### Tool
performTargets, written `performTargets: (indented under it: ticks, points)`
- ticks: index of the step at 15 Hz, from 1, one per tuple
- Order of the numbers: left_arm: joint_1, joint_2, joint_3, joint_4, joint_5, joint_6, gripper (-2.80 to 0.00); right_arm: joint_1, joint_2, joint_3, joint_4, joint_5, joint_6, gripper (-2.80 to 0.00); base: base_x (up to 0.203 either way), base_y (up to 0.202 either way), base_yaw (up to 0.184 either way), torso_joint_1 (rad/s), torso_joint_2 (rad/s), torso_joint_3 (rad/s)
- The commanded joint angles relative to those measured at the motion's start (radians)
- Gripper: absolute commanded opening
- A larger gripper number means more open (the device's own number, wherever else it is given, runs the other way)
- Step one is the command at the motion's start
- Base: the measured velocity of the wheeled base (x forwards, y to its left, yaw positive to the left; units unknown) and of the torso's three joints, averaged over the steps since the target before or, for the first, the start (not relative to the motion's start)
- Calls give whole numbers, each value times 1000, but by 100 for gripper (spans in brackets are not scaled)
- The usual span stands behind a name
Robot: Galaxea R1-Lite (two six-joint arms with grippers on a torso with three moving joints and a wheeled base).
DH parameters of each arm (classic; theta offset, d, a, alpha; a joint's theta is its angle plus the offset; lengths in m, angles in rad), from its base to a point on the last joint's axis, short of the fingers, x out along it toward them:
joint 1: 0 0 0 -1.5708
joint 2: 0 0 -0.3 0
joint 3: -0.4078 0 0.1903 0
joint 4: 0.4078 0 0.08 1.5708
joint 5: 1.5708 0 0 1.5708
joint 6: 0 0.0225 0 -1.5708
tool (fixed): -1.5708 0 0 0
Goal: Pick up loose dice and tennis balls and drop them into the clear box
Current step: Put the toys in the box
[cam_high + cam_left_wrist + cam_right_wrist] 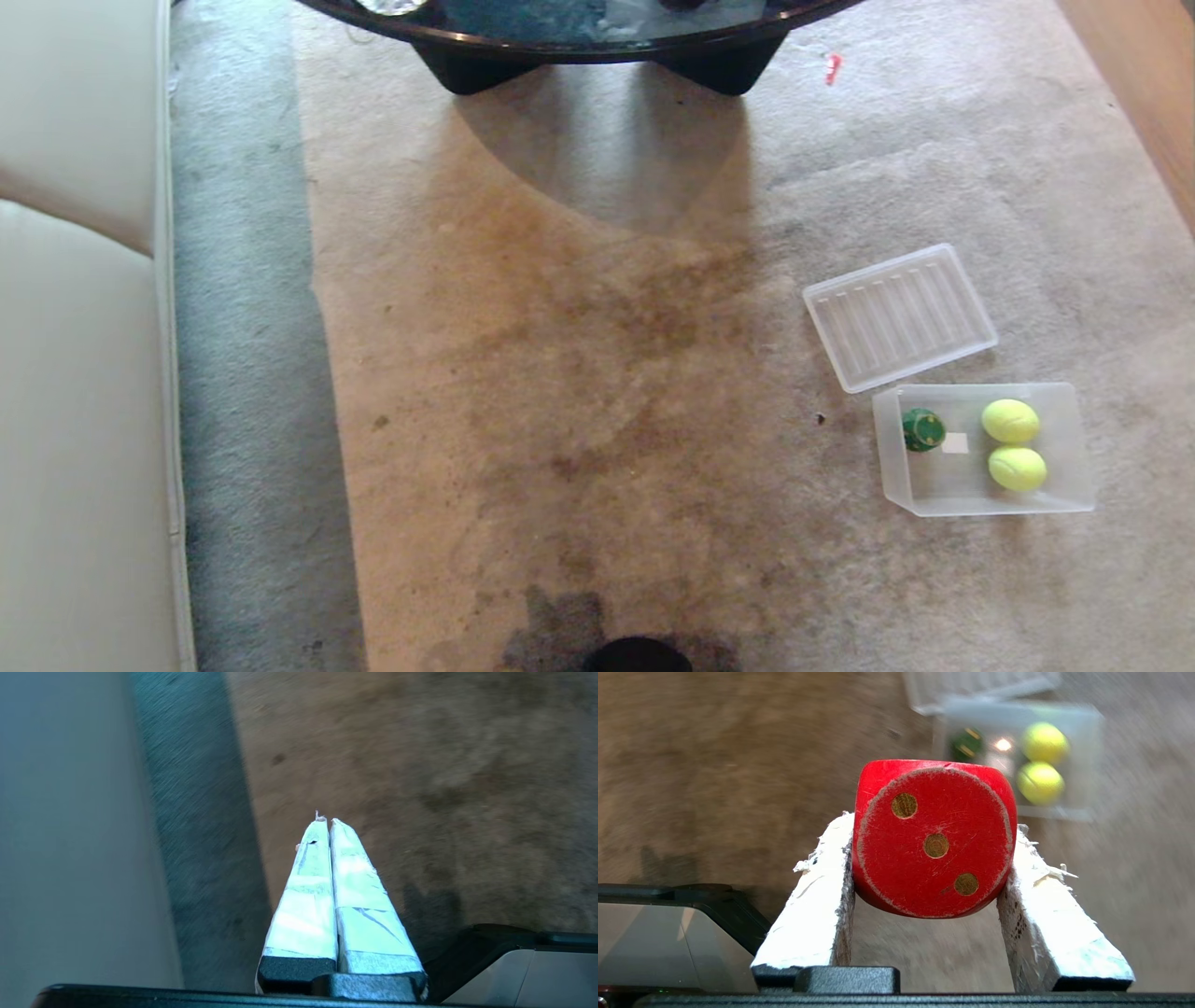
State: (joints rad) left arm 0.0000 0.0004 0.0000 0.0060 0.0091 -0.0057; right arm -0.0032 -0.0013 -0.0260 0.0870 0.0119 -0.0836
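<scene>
Red die pinched in my right gripper (931, 830) above stained carpet; clear box on the floor to my right.

My right gripper clamps the red die (933, 837), three-pip face toward the camera. My left gripper (327, 823) is pressed together, empty, near the pale sofa (75, 373). The beige carpet (579, 373) shows brown stains, with a grey strip along the sofa. The clear box (1074, 448) holds the green die (923, 430) and two tennis balls (1010, 421); its ribbed lid (898, 316) lies just beside. A dark glass table (579, 42) stands ahead.
</scene>
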Motion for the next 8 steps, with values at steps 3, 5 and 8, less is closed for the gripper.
performTargets:
  ticks: [3,5,8]
  points:
    - [0,0,0,0,0,0,-280,0,0,0,0,0,1,-280,0,11,-165,-1,0,0]
    - [0,0,0,0,0,0,-280,0,0,0,0,0,1,-280,1,14,-166,0,2,-2]
    - [0,0,0,0,0,0,-280,0,0,0,0,0,-1,-280,4,13,-160,1,4,3]
